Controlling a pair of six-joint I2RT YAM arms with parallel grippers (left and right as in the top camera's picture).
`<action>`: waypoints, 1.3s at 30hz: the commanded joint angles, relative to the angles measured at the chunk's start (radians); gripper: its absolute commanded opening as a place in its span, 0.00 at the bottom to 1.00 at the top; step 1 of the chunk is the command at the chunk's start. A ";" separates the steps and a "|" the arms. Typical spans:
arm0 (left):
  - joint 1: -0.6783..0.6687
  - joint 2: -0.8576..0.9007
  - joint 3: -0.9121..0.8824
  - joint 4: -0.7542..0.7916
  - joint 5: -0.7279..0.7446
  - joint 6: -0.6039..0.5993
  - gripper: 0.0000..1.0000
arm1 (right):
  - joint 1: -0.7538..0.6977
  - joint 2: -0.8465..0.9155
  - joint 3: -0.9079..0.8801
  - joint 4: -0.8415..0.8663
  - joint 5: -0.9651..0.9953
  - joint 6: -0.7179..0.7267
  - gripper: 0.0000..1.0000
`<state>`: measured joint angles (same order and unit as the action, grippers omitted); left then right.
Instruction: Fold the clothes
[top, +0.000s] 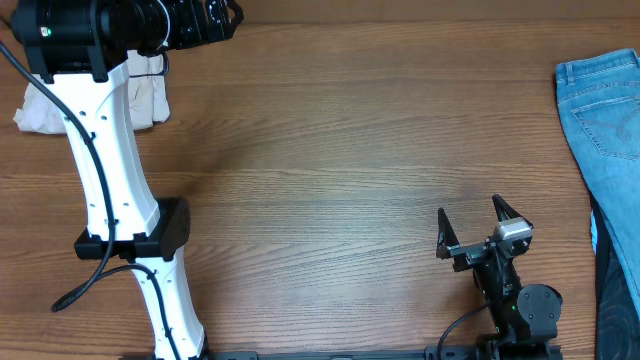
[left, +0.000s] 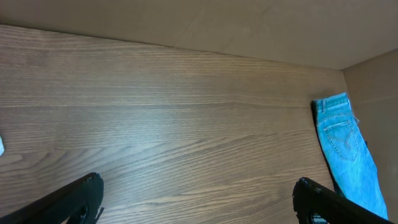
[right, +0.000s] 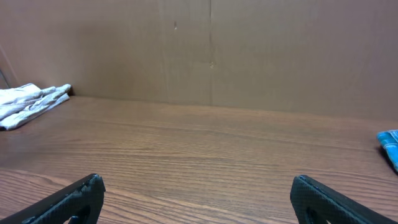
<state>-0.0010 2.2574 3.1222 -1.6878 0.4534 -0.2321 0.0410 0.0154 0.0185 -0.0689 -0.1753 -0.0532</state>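
Overhead: shorts (top: 40, 112) bunched by L arm (top: 105, 150), jeans (top: 605, 110) opp. edge.

This is a robot test bench. A white arm (top: 105, 150) and a black arm (top: 497, 275) stand at a wood-grain table (top: 330, 150) walled by brown panels (right: 261, 56).

Table (top: 330, 150) is showing warm mid-brown all over, with fine wood grain streaking across. Shorts (top: 35, 110) are reading off-white to light beige, plain. Jeans (top: 605, 100) are showing light washed blue, with pocket stitching coming through as paler lines. Dark cloth (top: 620, 300) beside them is reading navy-black. Left arm (top: 105, 160) is showing white shells, black joints and a black cable. Right gripper (top: 469, 206) is showing black fingers with a grey-silver block behind. Left gripper (left: 199, 182) is reading black too. Back wall (right: 249, 50) is showing flat cardboard brown.
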 joint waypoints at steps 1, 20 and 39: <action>-0.035 -0.042 0.003 -0.002 0.008 0.001 1.00 | 0.004 -0.013 -0.011 0.003 0.009 -0.007 1.00; -0.316 -0.698 -1.261 0.480 -0.589 -0.056 1.00 | 0.003 -0.013 -0.011 0.003 0.009 -0.007 1.00; -0.096 -1.424 -2.618 1.525 -0.531 -0.052 1.00 | 0.004 -0.013 -0.011 0.003 0.009 -0.007 1.00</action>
<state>-0.1173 0.9436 0.6384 -0.2661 -0.0898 -0.2886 0.0410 0.0147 0.0185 -0.0708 -0.1753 -0.0563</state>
